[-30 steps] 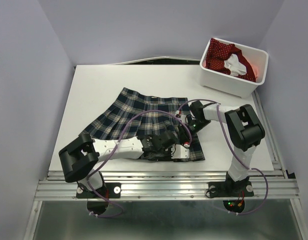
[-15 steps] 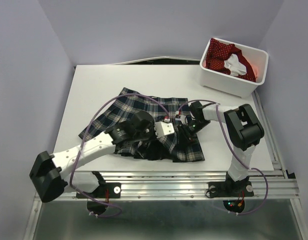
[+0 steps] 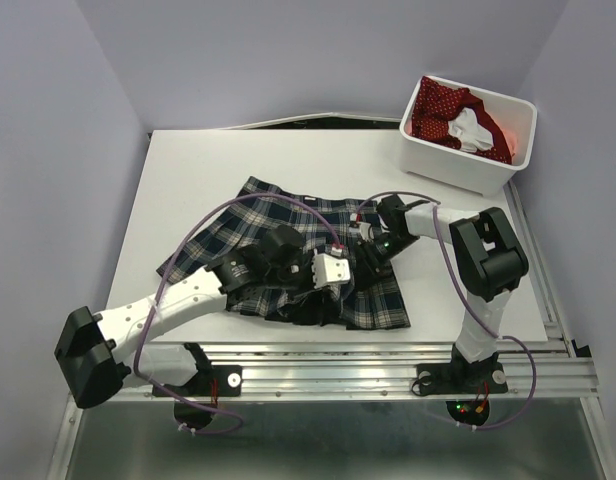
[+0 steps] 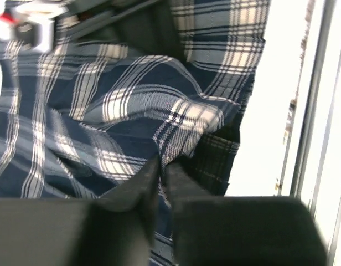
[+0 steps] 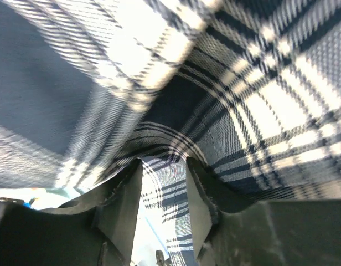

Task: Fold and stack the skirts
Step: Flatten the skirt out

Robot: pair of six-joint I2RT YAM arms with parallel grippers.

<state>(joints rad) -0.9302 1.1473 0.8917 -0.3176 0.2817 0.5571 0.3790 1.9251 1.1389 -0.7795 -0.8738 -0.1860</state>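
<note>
The plaid skirt (image 3: 278, 225) lies spread on the white table (image 3: 188, 170), with its near right part bunched up. My left gripper (image 3: 350, 280) is over that bunched part. In the left wrist view it (image 4: 164, 166) is shut on a pinched fold of the plaid skirt (image 4: 148, 100). My right gripper (image 3: 371, 255) is at the skirt's right side, close to the left one. In the right wrist view it (image 5: 164, 163) has plaid cloth (image 5: 259, 83) between its narrowly spaced fingers and draped over the tips. The red dotted skirt (image 3: 443, 112) lies in the bin.
The white plastic bin (image 3: 458, 175) stands at the table's far right corner, with a white item beside the red skirt in it. A metal rail (image 3: 328, 370) runs along the near edge and shows at the right of the left wrist view (image 4: 320, 111). Purple walls enclose the table.
My left arm has swung out to the left. Its gripper moved from the skirt's near right hem toward the middle and up. The right gripper stayed put.
</note>
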